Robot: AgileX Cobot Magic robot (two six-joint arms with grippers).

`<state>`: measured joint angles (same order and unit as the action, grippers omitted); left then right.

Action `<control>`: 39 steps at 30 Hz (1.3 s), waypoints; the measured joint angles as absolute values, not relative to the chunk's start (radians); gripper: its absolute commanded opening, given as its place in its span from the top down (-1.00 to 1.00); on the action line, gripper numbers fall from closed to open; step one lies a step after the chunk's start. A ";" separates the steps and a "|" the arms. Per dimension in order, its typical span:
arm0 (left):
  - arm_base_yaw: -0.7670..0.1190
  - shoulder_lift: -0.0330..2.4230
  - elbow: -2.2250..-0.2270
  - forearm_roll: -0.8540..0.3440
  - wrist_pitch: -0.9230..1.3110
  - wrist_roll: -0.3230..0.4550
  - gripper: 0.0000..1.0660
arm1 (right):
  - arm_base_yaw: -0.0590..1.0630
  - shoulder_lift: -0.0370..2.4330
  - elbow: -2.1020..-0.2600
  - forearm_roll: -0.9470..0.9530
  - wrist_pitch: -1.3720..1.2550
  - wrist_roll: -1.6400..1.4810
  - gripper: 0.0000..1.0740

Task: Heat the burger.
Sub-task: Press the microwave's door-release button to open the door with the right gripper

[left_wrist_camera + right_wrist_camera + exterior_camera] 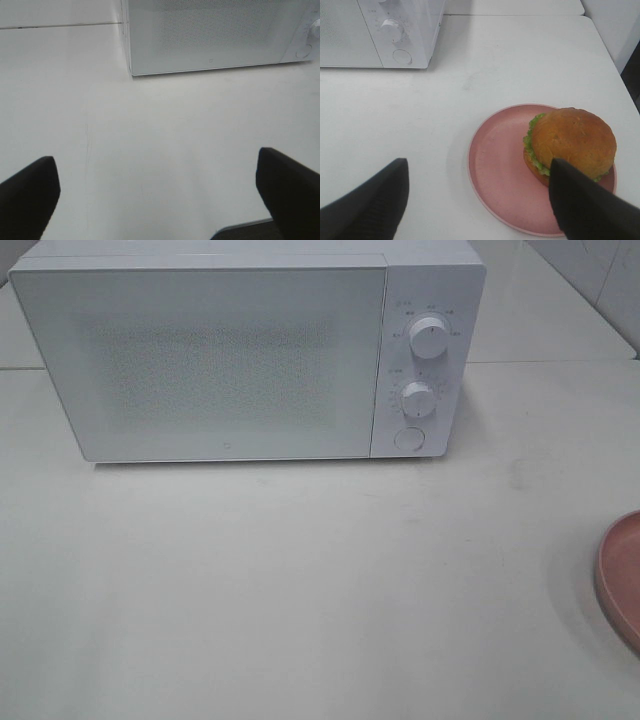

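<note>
The burger [570, 142], golden-brown bun over green lettuce, sits on the right part of a round pink plate [495, 165]. My right gripper [477, 200] is open above the table just short of the plate, one finger overlapping the burger's near edge in its wrist view. The white microwave [230, 355] stands at the back with its door shut; it also shows in the left wrist view as microwave [210, 35]. My left gripper [157, 192] is open over bare white table, nothing between its fingers. In the high view neither gripper appears, and the burger is out of frame there.
Only the pink plate's rim [622, 580] shows at the right edge of the high view. The microwave has two knobs [428, 337] and a round button [408, 438] on its right panel. A white wall rises at the far right.
</note>
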<state>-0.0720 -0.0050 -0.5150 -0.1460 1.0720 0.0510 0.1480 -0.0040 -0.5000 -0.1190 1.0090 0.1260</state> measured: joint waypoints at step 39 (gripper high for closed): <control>-0.072 -0.005 -0.515 -0.146 1.072 0.051 -0.88 | 0.148 0.258 -0.558 -0.119 0.925 0.126 -0.40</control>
